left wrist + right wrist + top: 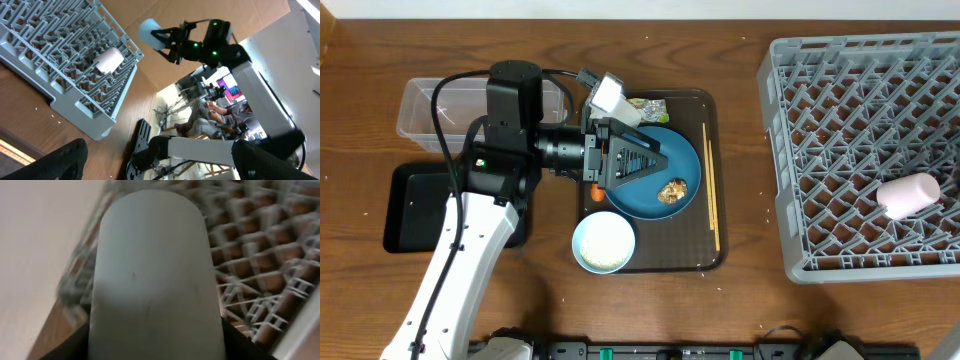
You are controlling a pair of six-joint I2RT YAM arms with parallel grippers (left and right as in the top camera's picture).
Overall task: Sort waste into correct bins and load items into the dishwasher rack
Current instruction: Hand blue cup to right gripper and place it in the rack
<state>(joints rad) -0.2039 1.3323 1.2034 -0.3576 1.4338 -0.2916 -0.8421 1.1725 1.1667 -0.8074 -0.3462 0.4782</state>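
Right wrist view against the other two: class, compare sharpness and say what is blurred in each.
Right wrist: the light-blue cup fills the frame, soft, and the dishwasher rack behind it is smeared. Left wrist: tilted, yet rack and pink cup are fairly sharp. Overhead: sharp and evenly lit throughout.

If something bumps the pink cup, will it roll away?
Probably only a little. The pink cup is round and lies on its side, so a bump may rock it. The ridged rack under it would likely stop it soon. It looks small, so it is probably light and easy to nudge.
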